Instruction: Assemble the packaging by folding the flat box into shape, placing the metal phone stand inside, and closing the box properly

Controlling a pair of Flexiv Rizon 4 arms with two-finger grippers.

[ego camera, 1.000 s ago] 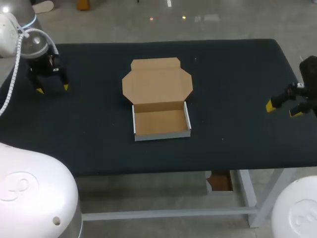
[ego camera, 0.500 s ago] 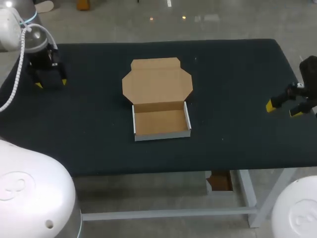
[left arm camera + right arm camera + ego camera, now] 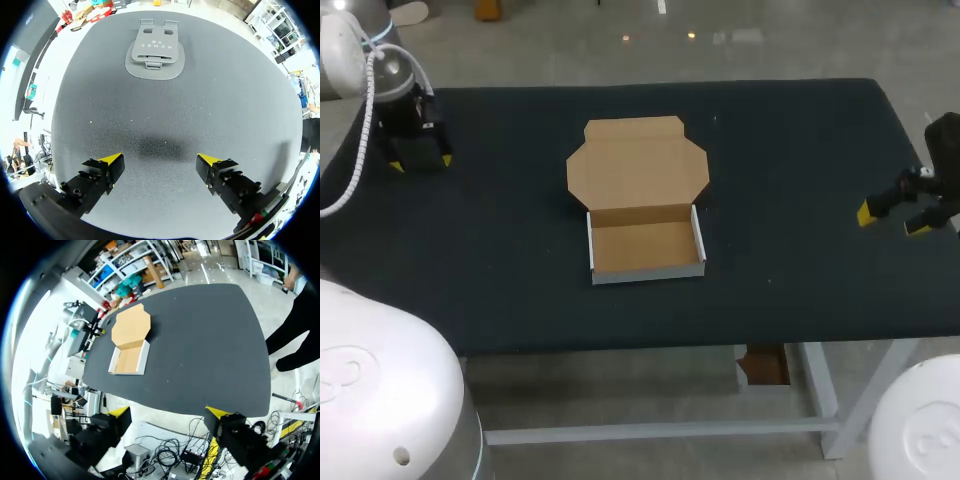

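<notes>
The box is seen at the middle of the table, folded into a shallow open tray with white outer walls. Its lid flap is laid flat on the cloth at 12 o'clock from the tray, joined to the tray's far wall. Nothing is seen inside the tray.

The left gripper is placed at about 10 o'clock from the box, near the table's far left corner and well apart from the box. In the left wrist view its jaws are seen spread wide over bare cloth, with nothing held or touched between the yellow fingertips. The stand is seen flat on the table straight ahead of that gripper, apart from its fingers. In the head view the stand cannot be made out.

The right gripper is found at 3 o'clock from the box, by the table's right edge, well apart from it. Its jaws too are held wide open and nothing is gripped. In the right wrist view the box is seen far ahead of that gripper, with the lid flap on the tray's far side.
</notes>
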